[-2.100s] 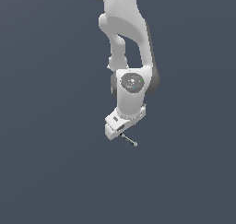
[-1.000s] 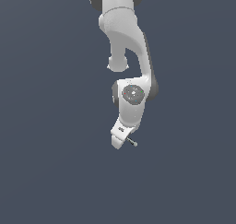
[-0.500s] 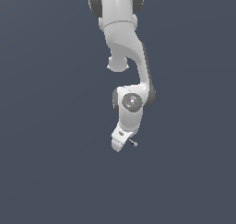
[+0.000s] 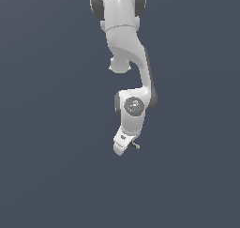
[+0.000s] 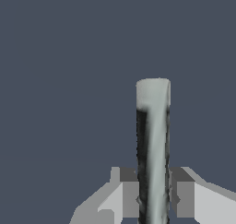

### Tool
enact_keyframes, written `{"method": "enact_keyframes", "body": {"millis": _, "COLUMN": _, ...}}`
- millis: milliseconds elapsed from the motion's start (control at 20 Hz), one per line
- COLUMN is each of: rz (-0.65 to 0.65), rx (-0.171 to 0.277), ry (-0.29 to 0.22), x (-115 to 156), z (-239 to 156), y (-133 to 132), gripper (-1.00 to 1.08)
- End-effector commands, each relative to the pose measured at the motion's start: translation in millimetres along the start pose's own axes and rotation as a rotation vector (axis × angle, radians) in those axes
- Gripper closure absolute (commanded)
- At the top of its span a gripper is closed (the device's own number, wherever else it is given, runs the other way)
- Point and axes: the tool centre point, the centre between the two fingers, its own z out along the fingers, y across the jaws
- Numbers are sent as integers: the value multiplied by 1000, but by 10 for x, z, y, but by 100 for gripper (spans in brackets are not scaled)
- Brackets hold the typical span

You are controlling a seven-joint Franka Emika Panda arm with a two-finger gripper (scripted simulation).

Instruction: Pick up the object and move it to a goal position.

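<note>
The stick fills the middle of the wrist view, pale grey-white with a dark streak down one side. It stands between the two grey fingers, which press on it from both sides. My gripper is shut on it. In the exterior view the white arm hangs down from above. The hand points down and toward the exterior view's left. The stick shows only as a tiny sliver jutting from the hand toward the exterior view's right. The gripper's fingers are hidden behind the hand there.
A plain dark blue-grey ground fills both views. No other object, container or edge shows.
The arm has moved lower, carrying the stick along. The wrist has turned, so less of the stick sticks out from the hand.
</note>
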Motion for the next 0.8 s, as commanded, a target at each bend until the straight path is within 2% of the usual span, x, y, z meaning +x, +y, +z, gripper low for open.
{"method": "enact_keyframes", "body": {"millis": 0, "rz": 0, "rx": 0, "ry": 0, "x": 2, "z": 0, "y": 1, "gripper": 108}}
{"method": "enact_keyframes", "body": {"millis": 400, "rz": 0, "rx": 0, "ry": 0, "x": -13, "z": -17, "y": -1, "gripper": 108}}
{"method": "enact_keyframes", "body": {"millis": 750, "rz": 0, "rx": 0, "ry": 0, "x": -155, "z": -185, "y": -11, "gripper": 108}}
